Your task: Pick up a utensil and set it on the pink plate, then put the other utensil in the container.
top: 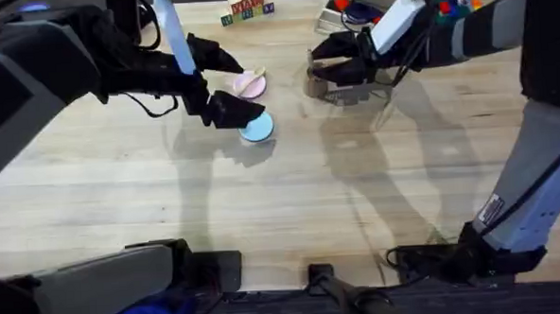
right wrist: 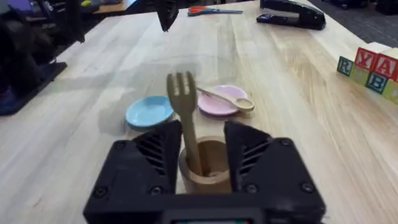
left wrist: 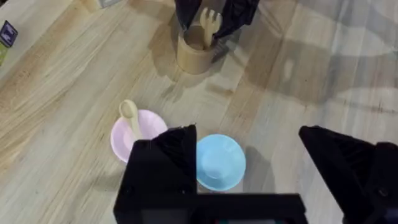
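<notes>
Wooden table [right wrist: 298, 112]: fork [right wrist: 185, 118] between right tool [right wrist: 202, 155] fingers.

Small brown cylindrical cup [top: 326, 87], overhead upper centre: partly hidden behind right gripper [top: 338, 71]. Pale wooden fork's [right wrist: 185, 118] lower handle hidden inside cup. Round pale-pink plate [top: 249, 84] partly covered by left arm.

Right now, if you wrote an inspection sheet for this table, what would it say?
Surface: wooden table, bare in the middle.
Job's things: spoon lies across the pink plate; fork stands tines up in the brown cup.
Clutter: blue plate, letter blocks, stapler, scissors.
Grippers: left gripper open above the plates; right gripper partly open around the fork.
Cables: one at the table's near edge.
Surroundings: floor and another table beyond this one.
</notes>
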Controlling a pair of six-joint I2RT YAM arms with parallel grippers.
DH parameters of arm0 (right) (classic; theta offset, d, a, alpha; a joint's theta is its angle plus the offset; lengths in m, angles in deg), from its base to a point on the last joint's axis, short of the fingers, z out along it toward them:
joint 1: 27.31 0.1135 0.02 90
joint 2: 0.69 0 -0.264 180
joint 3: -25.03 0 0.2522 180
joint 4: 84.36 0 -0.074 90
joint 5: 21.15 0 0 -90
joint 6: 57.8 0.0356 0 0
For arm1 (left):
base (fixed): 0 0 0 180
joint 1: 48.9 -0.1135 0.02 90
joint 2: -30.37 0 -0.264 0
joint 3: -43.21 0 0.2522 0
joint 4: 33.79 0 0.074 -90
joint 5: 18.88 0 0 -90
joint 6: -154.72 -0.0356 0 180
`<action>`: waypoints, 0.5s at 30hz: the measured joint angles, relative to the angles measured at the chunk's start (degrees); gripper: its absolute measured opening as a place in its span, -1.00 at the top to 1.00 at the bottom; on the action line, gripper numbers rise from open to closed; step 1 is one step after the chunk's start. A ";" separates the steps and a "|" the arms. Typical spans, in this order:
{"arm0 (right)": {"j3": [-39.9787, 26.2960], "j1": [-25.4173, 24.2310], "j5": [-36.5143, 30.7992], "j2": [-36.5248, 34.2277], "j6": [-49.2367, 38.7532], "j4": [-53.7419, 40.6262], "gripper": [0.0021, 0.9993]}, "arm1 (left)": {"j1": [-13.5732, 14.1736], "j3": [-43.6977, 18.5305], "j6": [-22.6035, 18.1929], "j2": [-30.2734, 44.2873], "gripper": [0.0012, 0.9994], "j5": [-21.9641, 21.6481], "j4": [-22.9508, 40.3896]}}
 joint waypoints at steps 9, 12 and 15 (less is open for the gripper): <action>0.00 0.00 0.00 0.00 0.74 -0.05 -0.99 | 0.00 0.00 0.00 0.02 -0.99 0.00 0.01; 0.00 0.00 0.00 0.00 0.85 -0.07 -0.99 | 0.00 0.00 0.00 0.00 -0.99 0.00 0.01; 0.00 0.00 0.00 0.00 1.14 -0.05 -0.99 | 0.00 0.00 0.00 0.02 -0.99 0.00 0.01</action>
